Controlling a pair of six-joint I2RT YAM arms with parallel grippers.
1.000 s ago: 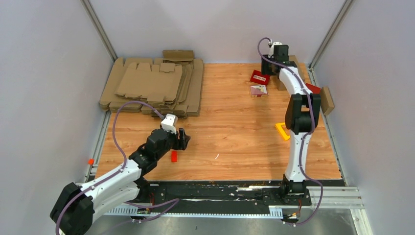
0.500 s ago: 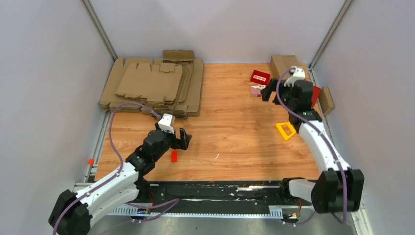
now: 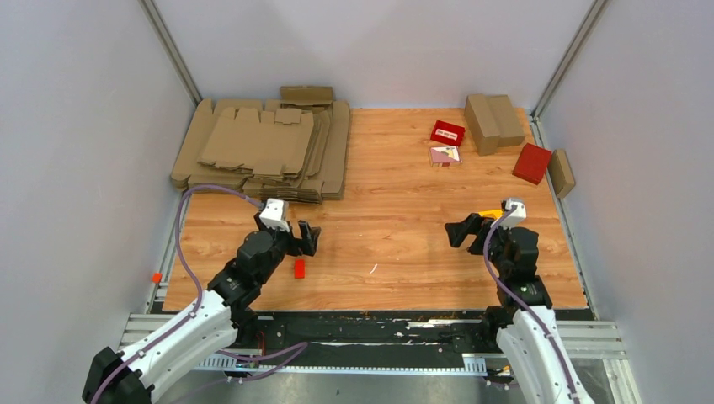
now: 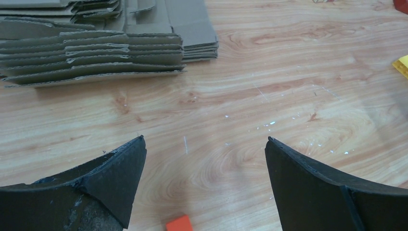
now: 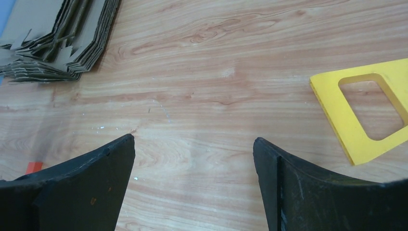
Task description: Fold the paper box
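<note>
The paper box sheets lie flat in a stack of brown cardboard cut-outs (image 3: 261,151) at the back left; the stack also shows in the left wrist view (image 4: 96,53) and the right wrist view (image 5: 57,38). My left gripper (image 3: 305,238) is open and empty, low over bare wood in front of the stack (image 4: 206,144). My right gripper (image 3: 465,229) is open and empty over the wood at the front right (image 5: 194,142). Neither gripper touches cardboard.
Folded brown cartons stand at the back right (image 3: 492,122) and by the right wall (image 3: 562,172). Red boxes (image 3: 447,132) (image 3: 532,162) lie near them. A yellow frame (image 5: 365,106) lies right of my right gripper. A small orange block (image 3: 299,268) lies by my left gripper.
My right arm has swung from the back right corner down to the front right, uncovering the folded cartons there. My left gripper has shifted a little to the left.
</note>
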